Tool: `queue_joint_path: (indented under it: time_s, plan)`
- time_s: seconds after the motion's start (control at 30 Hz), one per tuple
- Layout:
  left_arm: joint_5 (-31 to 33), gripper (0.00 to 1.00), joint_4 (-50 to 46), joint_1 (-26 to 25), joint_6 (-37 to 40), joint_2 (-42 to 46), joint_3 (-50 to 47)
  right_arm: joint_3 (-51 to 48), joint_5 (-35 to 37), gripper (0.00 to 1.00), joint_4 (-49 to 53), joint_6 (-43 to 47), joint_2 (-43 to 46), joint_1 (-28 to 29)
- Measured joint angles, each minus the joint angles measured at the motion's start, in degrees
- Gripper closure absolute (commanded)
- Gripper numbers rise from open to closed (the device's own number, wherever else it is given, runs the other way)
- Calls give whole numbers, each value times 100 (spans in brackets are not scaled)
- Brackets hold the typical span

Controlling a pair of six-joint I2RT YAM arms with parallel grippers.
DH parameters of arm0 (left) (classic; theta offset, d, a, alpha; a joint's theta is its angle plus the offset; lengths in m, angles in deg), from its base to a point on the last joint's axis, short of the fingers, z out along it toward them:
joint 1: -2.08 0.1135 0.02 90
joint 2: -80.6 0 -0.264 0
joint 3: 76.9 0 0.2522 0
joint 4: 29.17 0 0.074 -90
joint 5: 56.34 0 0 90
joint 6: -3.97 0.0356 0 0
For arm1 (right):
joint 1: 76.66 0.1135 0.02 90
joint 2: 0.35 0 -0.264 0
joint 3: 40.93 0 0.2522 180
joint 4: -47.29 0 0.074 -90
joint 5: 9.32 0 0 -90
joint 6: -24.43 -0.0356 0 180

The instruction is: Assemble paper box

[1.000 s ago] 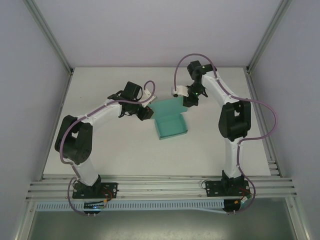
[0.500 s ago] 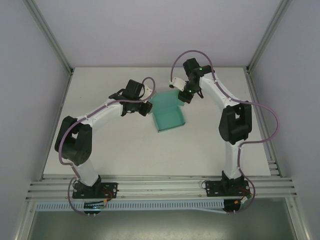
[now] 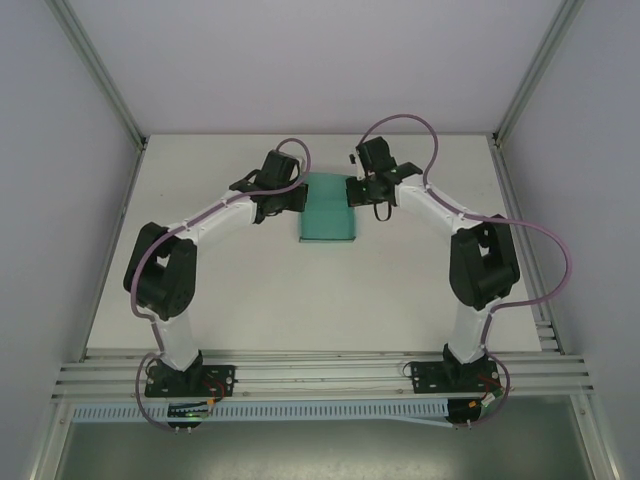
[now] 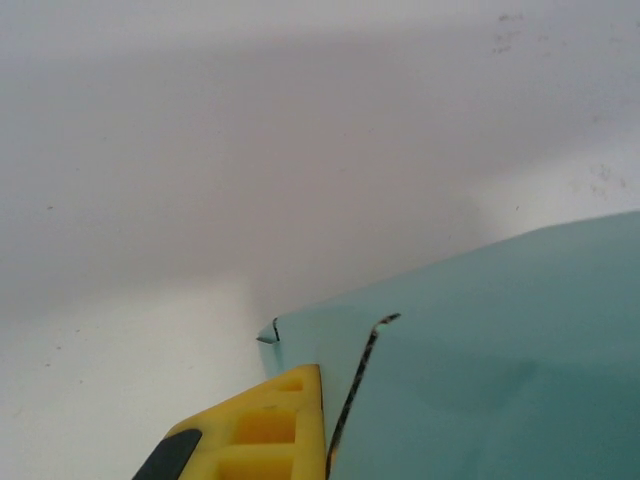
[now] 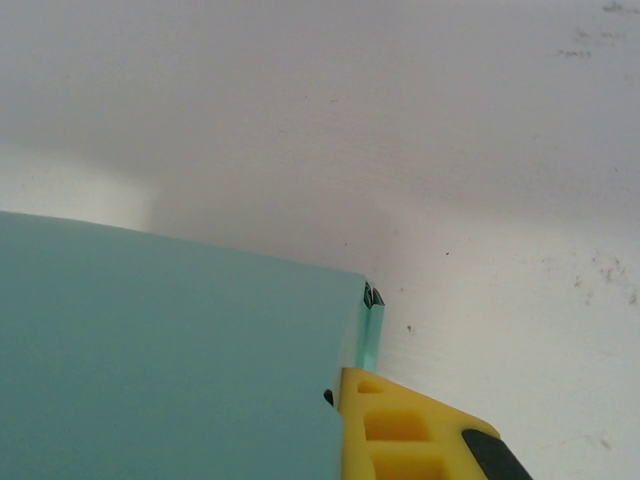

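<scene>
Upper centre: teal paper box (image 3: 327, 212), top open, interior visible, on white table (image 3: 250, 290); left gripper (image 3: 298, 198), right gripper (image 3: 352, 190) clenched on opposite side edges.

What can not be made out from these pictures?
- Left wrist view: of the left fingers, one shows beside the paper box; the other is behind the card or past the bottom edge.
- Right wrist view: the same for the right fingers.
- Both wrist views: the frame edges cut off most of the box, so a pinch on the card is unconfirmed.
- Top view: the wrists cover the fingers; the box's seams are too small.
</scene>
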Motion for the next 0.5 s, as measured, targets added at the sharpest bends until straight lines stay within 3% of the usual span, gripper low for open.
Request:
queue_joint_path:
  time_s: [0.27, 0.5]
  plan:
    - [17, 100, 592, -7, -614, -33, -450, -586, 431, 100, -778, -678, 35, 219]
    - [-157, 99, 1971, -63, -839, 136, -1419, -1193, 1049, 100, -1196, -745, 372, 470]
